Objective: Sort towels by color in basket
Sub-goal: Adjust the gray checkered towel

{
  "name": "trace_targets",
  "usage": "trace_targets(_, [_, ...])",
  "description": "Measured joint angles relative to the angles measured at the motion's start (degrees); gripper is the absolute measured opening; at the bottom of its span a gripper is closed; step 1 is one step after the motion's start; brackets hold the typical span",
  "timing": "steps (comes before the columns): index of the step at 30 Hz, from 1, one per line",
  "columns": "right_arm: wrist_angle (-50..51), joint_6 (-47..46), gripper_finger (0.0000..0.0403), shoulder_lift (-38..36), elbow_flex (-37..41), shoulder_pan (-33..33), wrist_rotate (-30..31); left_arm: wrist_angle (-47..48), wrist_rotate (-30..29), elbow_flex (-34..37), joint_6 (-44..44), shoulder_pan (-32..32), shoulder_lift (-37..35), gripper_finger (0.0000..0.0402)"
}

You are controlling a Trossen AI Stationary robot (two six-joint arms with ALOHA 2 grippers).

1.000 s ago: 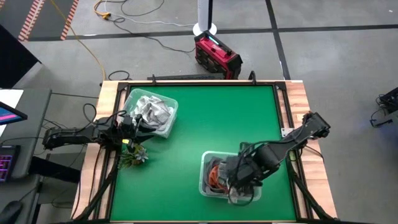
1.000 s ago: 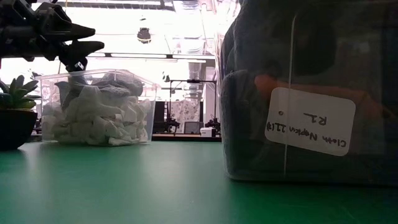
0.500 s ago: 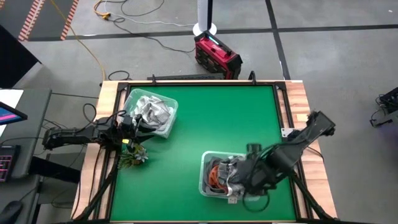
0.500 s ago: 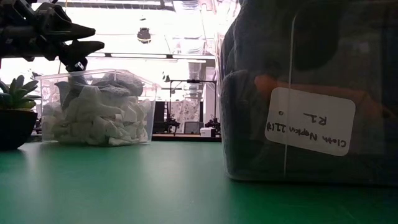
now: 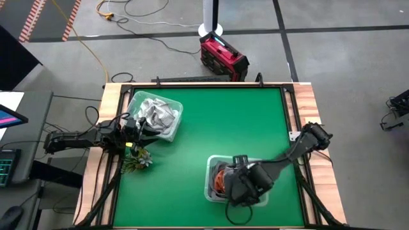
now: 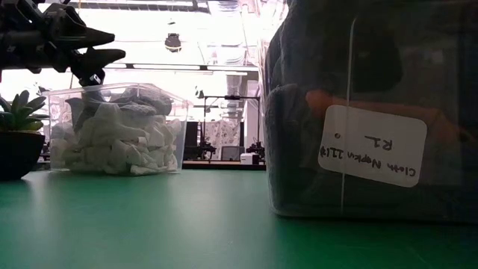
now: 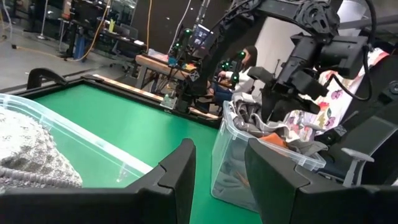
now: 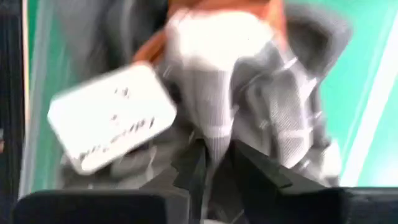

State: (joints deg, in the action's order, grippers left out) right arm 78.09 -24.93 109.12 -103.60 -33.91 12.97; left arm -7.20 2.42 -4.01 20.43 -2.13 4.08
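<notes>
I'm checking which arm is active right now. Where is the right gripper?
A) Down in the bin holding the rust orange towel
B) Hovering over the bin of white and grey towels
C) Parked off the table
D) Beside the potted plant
A: the high view shows the right gripper reaching into the near bin, where the rust orange towel lies.

From above, the right arm hides the right claw (image 5: 244, 189) and most of the near bin (image 5: 211, 185), so its grip cannot be judged. The low view cuts this bin (image 6: 373, 112) at the top and right edges. The checked towel (image 8: 261, 106) is blurred.
</notes>
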Motion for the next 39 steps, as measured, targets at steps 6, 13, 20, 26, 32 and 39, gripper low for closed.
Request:
trace_targets(6, [-1.6,2.4,0.0103,0.8,-0.1,3.9,1.1,0.0,0.0,0.0,0.0,0.0,0.0,0.0129])
trace_targets(13, [-5.4,7.9,0.0102,7.7,-0.1,5.2,-3.9,0.2,0.0,0.0,-0.4,0.0,0.0,0.0129])
trace_targets(20, [-6.6,7.8,0.0102,7.9,0.0,7.0,-8.6,0.3,0.1,0.0,-0.4,0.0,0.0,0.0129])
trace_targets(26, [-6.1,3.5,0.0102,1.0,0.0,7.0,-8.8,0.5,0.4,0.0,-0.3,0.0,0.0,0.0129])
trace_targets(32, [-5.9,-2.1,0.0102,-5.7,0.0,6.1,-8.3,0.7,0.4,0.0,-0.2,0.0,0.0,0.0129])
trace_targets(39, [10.9,-7.0,0.0102,-8.7,-0.1,4.9,-0.7,0.6,0.4,0.0,-0.2,0.0,0.0,0.0129])
